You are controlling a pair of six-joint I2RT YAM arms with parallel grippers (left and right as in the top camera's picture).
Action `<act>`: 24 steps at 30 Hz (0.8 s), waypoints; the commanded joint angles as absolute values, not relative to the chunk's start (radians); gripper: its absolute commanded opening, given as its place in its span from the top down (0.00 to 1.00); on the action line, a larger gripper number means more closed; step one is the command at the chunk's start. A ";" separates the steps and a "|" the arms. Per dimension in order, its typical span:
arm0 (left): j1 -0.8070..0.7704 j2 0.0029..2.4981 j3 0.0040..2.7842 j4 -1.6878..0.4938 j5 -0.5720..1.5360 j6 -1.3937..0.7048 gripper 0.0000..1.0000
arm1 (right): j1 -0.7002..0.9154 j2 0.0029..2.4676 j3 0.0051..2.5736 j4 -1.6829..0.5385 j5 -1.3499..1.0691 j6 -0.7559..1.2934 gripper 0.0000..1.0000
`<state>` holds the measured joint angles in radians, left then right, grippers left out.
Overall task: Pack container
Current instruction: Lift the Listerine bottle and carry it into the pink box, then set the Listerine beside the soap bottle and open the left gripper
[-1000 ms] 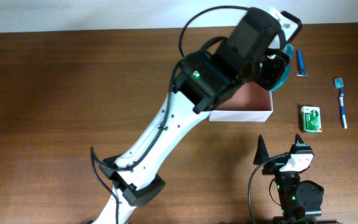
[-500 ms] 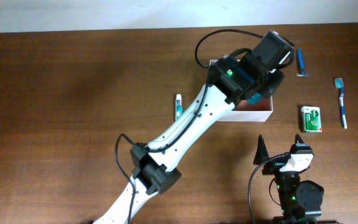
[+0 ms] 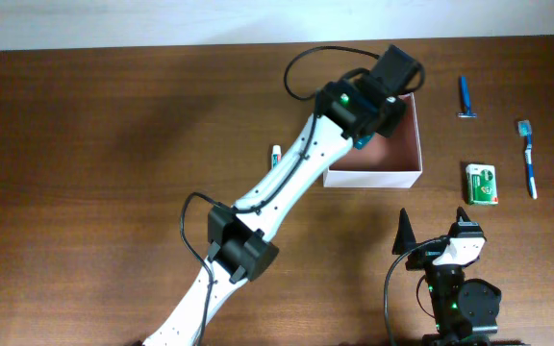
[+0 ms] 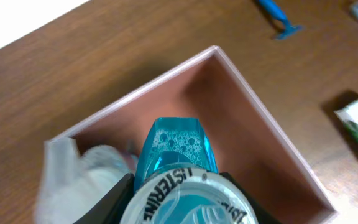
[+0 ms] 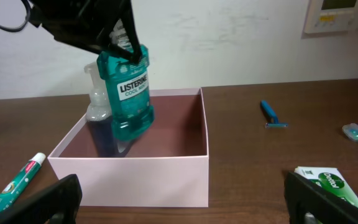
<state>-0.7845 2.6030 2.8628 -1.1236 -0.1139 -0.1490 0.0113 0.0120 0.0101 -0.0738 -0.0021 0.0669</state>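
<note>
— What's the desk looking like from where you're standing?

— A dark brown wood-grain desk (image 3: 113, 144) is running right up to a plain white wall (image 5: 229, 37), and a pale control panel (image 5: 340, 15) is hanging on that wall. The square white-walled box with the pinkish-brown inside (image 3: 373, 178) is sitting toward the far side, right of the middle.

— And the arms?

— The left hand (image 5: 124, 46) is reaching over the box, closed tight on the neck of a teal-blue Listerine mouthwash bottle (image 5: 128, 93). The bottle is hanging inside the walls, slightly tilted; I cannot tell whether its base is touching the floor of the box. A clear spray bottle with dark blue liquid (image 5: 98, 112) is standing just behind it, against the left wall.

— The other one?

— The right hand (image 3: 436, 233) is resting near the front edge, fingers spread wide, gripping nothing.

— Anything lying loose?

— A green-and-white toothpaste tube (image 3: 275, 161) is lying left of the box. On the right, a blue razor (image 3: 465, 98), a green-and-white packet (image 3: 482, 184) and a blue-and-white toothbrush (image 3: 527, 159) are lying apart from each other on the bare wood.
</note>
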 commanded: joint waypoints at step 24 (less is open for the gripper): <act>-0.747 2.655 2.876 -1.043 -0.091 -0.140 0.57 | 0.020 0.006 0.006 -0.079 -0.004 0.059 0.01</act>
